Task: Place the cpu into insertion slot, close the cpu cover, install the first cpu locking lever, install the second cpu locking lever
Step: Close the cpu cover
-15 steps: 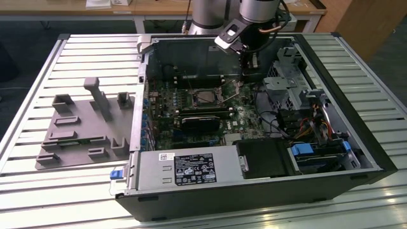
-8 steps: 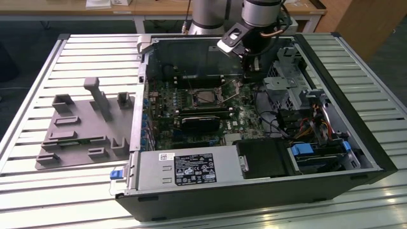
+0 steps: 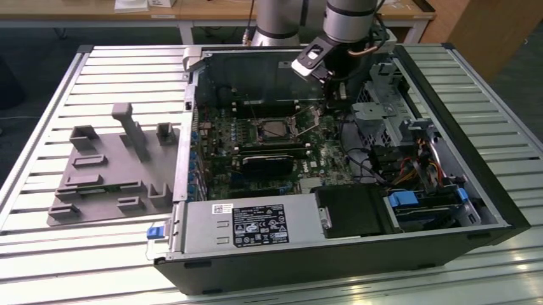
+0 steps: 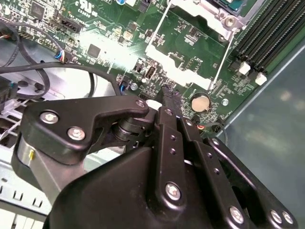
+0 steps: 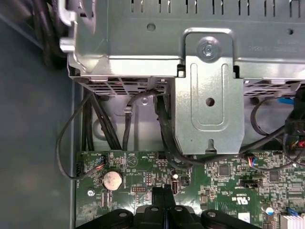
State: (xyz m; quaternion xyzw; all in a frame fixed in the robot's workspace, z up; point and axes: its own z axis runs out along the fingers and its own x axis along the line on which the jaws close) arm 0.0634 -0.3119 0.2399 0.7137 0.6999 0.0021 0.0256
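Claw (image 4: 169, 93) hovers over the motherboard (image 4: 95, 28); it is pinched shut and empty. At its eight o'clock in the exterior view lies the insertion slot (image 3: 273, 129).

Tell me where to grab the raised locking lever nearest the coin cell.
Probably the free end of the locking lever, away from the cpu cover. It is a thin wire raised off the board, so come from above, pinching across it.

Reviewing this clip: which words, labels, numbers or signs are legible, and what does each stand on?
None can be read with confidence.
Black label on the power supply: print too small.
White sticker beside it: too small.
Motherboard, white lettering: too small.
Drive cage, stamped marks: too faint.
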